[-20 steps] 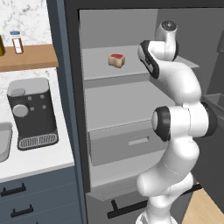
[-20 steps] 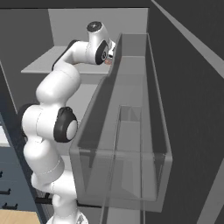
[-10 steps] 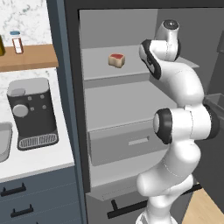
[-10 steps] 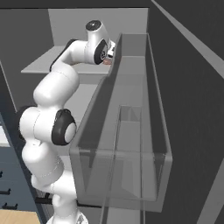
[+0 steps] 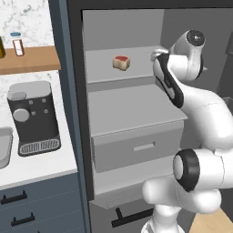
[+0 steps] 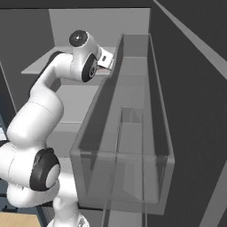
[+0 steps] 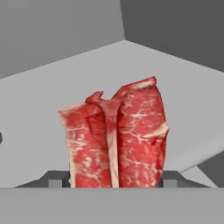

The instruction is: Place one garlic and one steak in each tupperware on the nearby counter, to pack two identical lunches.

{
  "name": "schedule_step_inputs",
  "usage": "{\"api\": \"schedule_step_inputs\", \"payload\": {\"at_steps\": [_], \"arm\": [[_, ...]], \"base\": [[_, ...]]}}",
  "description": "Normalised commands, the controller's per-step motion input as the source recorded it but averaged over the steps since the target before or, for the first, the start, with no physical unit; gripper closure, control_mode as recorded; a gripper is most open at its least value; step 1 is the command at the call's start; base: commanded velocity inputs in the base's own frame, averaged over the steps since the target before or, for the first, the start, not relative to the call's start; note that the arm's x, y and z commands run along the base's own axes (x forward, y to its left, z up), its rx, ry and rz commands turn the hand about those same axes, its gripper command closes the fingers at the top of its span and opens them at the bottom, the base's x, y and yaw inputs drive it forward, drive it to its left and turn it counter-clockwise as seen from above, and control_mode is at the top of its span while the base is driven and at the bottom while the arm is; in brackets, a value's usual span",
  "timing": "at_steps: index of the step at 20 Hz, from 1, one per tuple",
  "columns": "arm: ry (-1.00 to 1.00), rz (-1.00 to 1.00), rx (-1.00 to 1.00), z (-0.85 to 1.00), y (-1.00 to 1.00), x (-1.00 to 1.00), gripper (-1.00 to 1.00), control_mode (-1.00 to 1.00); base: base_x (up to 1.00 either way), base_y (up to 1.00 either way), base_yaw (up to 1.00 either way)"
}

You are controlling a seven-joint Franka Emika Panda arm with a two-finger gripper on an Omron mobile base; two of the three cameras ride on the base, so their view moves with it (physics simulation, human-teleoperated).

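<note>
The open fridge (image 5: 132,113) takes up most of both base views, and the white arm reaches up to its top shelf (image 5: 104,68). From the left base view a second steak (image 5: 121,62) lies alone on that shelf, well apart from the hand, while the counter (image 5: 32,166) with the black coffee machine (image 5: 32,117) sits off to the left, beside the fridge. The right base view gives instead the clear door bins (image 6: 128,146) in the foreground, with the wrist tucked behind their far rim (the fingertips themselves are hidden there).

The hand view settles the grip: a steak (image 7: 116,140) stands upright between the two dark fingertips (image 7: 54,178), filling the gap, so the gripper (image 7: 114,180) is clenched on it, the meat apparently just above or resting on the grey shelf; I cannot tell which.

The step in hand looks like picking up a steak. Next, I judge, it must lift clear, back out of the fridge past the door bins, and carry the meat to a tupperware on the counter.
</note>
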Motion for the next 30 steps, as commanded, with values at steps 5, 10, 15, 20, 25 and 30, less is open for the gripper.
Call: {"api": "schedule_step_inputs", "payload": {"at_steps": [5,10,15,20,25,30], "arm": [[-0.04,0.10,0.00,0.36,0.00,-1.00,1.00,-1.00],[0.00,0.11,0.00,0.05,0.00,-0.60,1.00,1.00],[0.00,0.00,0.00,0.00,0.00,0.00,1.00,1.00],[0.00,0.00,0.00,0.00,0.00,0.00,1.00,1.00],[0.00,0.00,0.00,0.00,0.00,0.00,1.00,1.00],[0.00,0.00,0.00,0.00,0.00,0.00,1.00,1.00]], "base": [[0.00,0.00,0.00],[-0.40,0.00,0.09],[-1.00,0.17,0.21],[-1.00,0.93,0.08],[-0.92,1.00,-0.02],[-0.46,1.00,-0.04]]}}
